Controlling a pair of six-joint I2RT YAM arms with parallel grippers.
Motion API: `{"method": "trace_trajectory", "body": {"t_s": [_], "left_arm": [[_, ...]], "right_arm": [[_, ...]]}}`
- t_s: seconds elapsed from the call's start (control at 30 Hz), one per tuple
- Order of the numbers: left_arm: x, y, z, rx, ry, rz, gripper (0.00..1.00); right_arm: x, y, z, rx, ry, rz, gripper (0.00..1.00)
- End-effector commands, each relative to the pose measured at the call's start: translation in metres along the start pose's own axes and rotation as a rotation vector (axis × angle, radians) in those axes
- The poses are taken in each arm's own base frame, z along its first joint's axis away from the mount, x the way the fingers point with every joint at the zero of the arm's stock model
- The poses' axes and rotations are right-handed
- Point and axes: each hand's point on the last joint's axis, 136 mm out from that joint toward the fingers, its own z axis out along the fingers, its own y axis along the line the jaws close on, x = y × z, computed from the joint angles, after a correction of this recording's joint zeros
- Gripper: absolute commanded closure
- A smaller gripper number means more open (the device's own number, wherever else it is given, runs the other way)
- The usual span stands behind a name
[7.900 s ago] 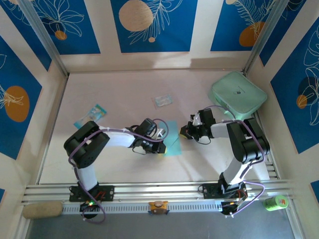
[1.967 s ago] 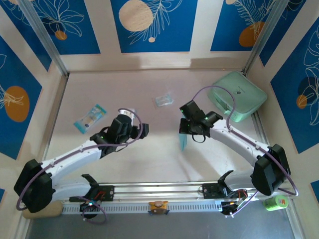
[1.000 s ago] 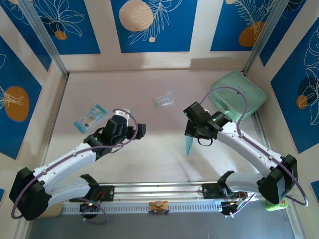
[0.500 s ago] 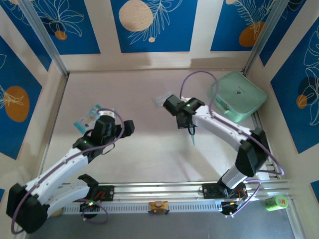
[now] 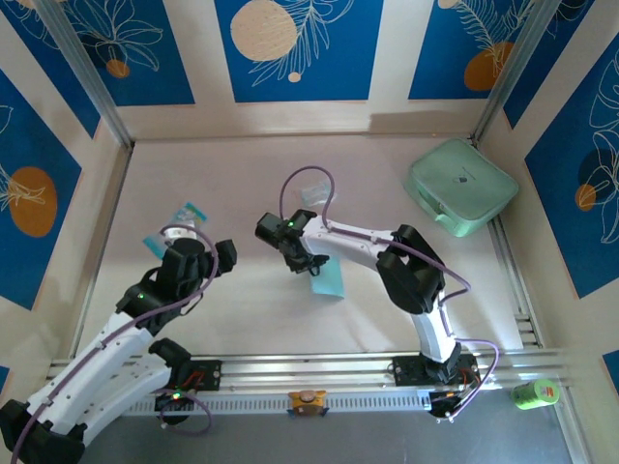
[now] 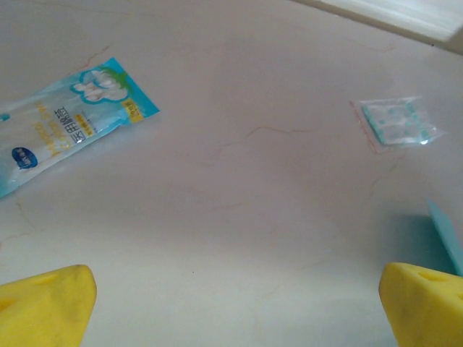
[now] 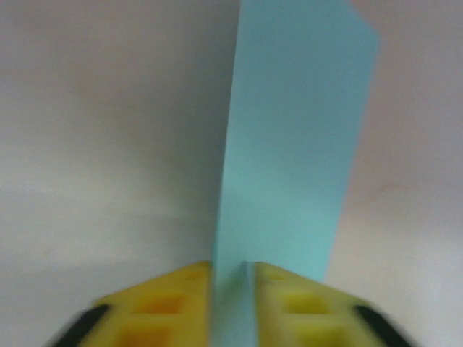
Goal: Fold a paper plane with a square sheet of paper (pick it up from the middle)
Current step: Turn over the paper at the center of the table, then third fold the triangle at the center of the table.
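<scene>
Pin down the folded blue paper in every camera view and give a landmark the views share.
Top external: folded blue paper just below centre, at the right pincer.
Left wrist: a blue sliver at the right edge.
Right wrist: centre, upright between the right pincer's fingers.
Shared landmark: the clear wrapper, beyond the paper in the top and left wrist views; the right pincer links top and right wrist.

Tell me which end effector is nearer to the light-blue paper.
Right. The right end effector has the light-blue paper between its fingers; the left end effector hangs open well to the paper's left.
</scene>
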Motion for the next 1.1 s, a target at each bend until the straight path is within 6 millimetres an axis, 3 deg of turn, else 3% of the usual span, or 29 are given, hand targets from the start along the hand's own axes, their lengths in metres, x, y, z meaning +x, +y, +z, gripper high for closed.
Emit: {"method": "trace_trajectory", "body": {"t_s": [0.0,0.13,0.23,0.37,0.43,0.6,0.67,0.77,0.93,1.07], "left_arm": [[-0.001,-0.007,-0.002,0.036,0.018,0.046,0.00],[0.011,-0.020,0.005,0.088,0.099,0.045,0.00],[0.019,-0.031,0.011,0.139,0.136,0.034,0.02],[0.035,-0.030,0.011,0.121,0.240,0.012,0.09],[0.042,-0.028,0.011,0.109,0.274,-0.018,0.11],[0.056,-0.044,0.028,0.227,0.246,-0.017,0.24],[0.059,-0.043,0.032,0.212,0.254,-0.061,0.32],[0.059,-0.064,0.036,0.295,0.284,-0.108,0.38],[0.071,-0.084,0.049,0.349,0.377,-0.174,0.46],[0.079,-0.106,0.055,0.408,0.474,-0.221,0.49]], "right_arm": [[-0.011,0.031,-0.030,-0.281,-0.024,0.075,0.59],[-0.012,0.025,-0.047,-0.463,-0.049,0.213,0.55],[-0.006,0.008,-0.043,-0.528,-0.030,0.337,0.57],[0.007,-0.013,-0.042,-0.602,0.006,0.478,0.63],[0.020,-0.024,-0.035,-0.587,0.014,0.513,0.63],[0.040,-0.047,-0.007,-0.633,0.001,0.552,0.66],[0.047,-0.055,-0.007,-0.677,0.015,0.581,0.69],[0.052,-0.063,-0.021,-0.738,-0.022,0.575,0.69],[0.066,-0.076,-0.023,-0.798,-0.016,0.609,0.70],[0.065,-0.082,-0.023,-0.846,-0.034,0.626,0.73]]}}
